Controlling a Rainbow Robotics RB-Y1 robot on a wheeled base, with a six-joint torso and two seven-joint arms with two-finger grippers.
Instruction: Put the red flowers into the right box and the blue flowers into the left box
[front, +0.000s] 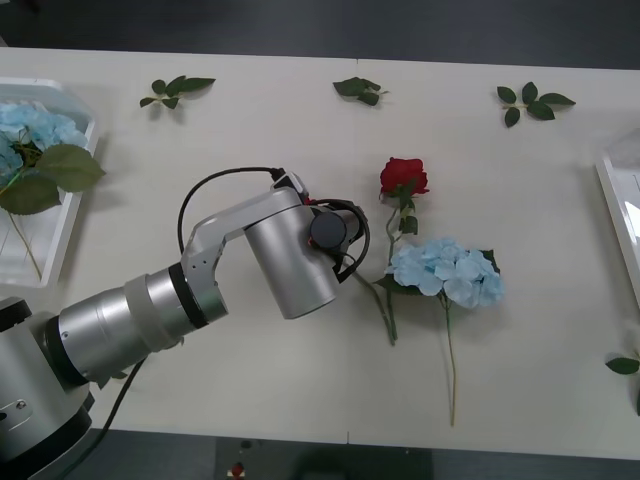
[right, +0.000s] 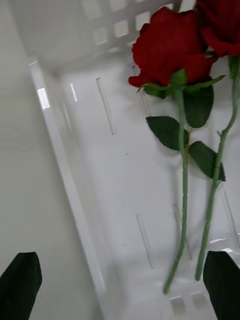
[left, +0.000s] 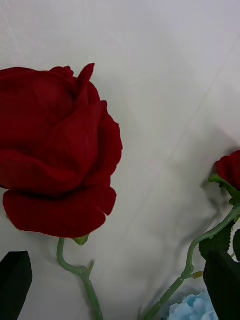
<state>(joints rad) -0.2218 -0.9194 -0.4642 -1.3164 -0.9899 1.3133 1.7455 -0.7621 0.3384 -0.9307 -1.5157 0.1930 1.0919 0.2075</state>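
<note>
the left gripper (left: 120, 285) is reaching across the white counter (front: 250, 130), open around a red rose (left: 55, 155); another rose (front: 402, 177) is lying beside a blue flower (front: 447, 270). the right gripper (right: 120, 285) is hovering open over the right box (right: 120, 190), two roses (right: 170, 47) inside.

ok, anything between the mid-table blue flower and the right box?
No. In the front view, bare table runs from the blue flower to the right box.

Right box (right: 65, 165) glossy white plastic; red flowers (left: 55, 150) matt, velvety cloth.
</note>
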